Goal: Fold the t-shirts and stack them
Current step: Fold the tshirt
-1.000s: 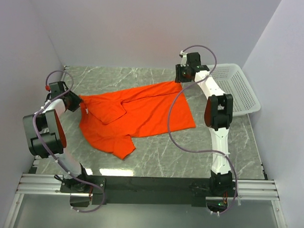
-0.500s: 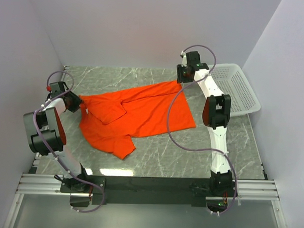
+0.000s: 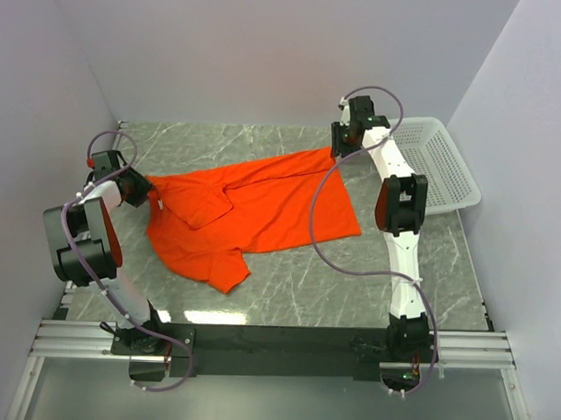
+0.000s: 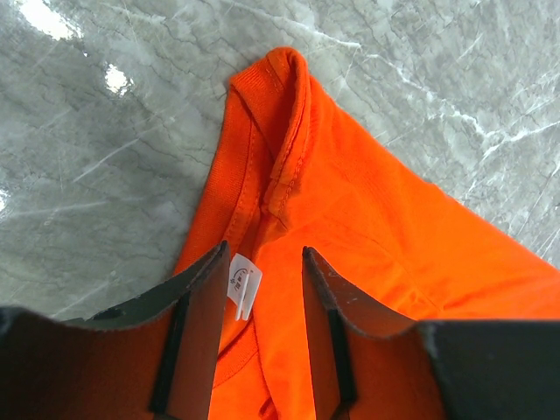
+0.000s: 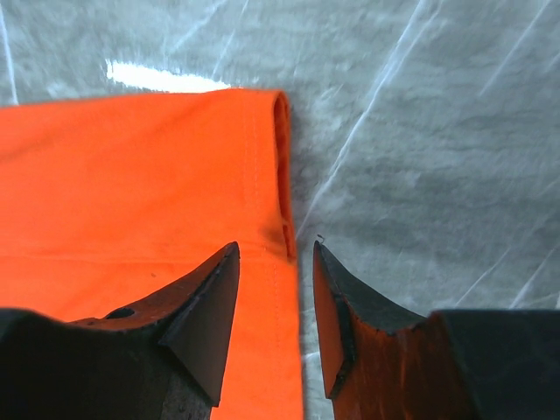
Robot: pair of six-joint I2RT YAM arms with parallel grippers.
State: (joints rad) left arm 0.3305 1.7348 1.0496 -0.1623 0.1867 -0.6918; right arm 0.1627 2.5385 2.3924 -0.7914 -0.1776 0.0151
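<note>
One orange t-shirt [image 3: 253, 214] lies crumpled across the middle of the grey marble table, partly folded over itself. My left gripper [image 3: 141, 189] is at the shirt's left end. In the left wrist view it [image 4: 267, 255] is open, its jaws straddling the collar [image 4: 262, 157] and a white label [image 4: 243, 284]. My right gripper [image 3: 339, 149] is at the shirt's far right corner. In the right wrist view it [image 5: 276, 249] is open, its jaws straddling the hemmed edge [image 5: 282, 166] of the shirt [image 5: 131, 175].
A white plastic basket [image 3: 436, 163] stands at the back right of the table. Walls close in the table on the left, back and right. The bare marble [image 3: 352, 286] shows in front of the shirt.
My right gripper has shifted a little to the right along the shirt's far corner. The left arm and the shirt have hardly moved.
</note>
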